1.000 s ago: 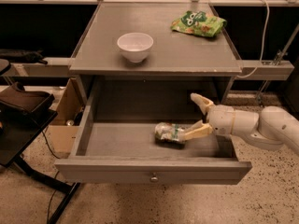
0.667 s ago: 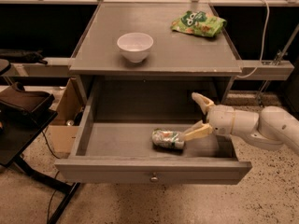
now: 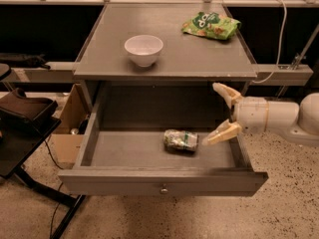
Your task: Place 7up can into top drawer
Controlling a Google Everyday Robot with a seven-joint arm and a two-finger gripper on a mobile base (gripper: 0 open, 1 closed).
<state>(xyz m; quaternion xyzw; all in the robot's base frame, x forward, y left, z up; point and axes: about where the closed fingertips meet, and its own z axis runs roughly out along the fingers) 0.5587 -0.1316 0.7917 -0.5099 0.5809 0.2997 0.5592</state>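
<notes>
Currently, listed from the can outward.

Can (image 3: 180,140): lies on its side on the drawer floor, a little right of centre, long axis running left to right. Green and silver print faces up. Nothing holds it.

Drawer (image 3: 124,179): pulled well out from under the table top, interior open to view. Flat grey front panel, with a small round knob (image 3: 163,188) at its centre. The can is the only thing seen inside it besides the gripper.

Gripper (image 3: 219,114): in the drawer's right part, just right of the can, entering from the right above the side wall. Jaws spread wide and empty. The lower finger (image 3: 223,132) slants down-left, its tip just beside the can's right end; whether they touch cannot be told. The upper finger (image 3: 223,92) rises toward the underside of the table top, well apart from the can.

Arm (image 3: 279,117): white, roughly level, running off the right edge.

Table (image 3: 199,59): grey flat top directly above the drawer.

Bowl (image 3: 143,49): white, upright, on the table left of centre, near the front edge.

Bag (image 3: 210,25): green snack bag, lying flat at the table's far right corner, well apart from the bowl.

Box (image 3: 67,128): brown cardboard, on the floor left of the drawer.

Cable (image 3: 281,34): pale, hanging in a loop right of the table.
</notes>
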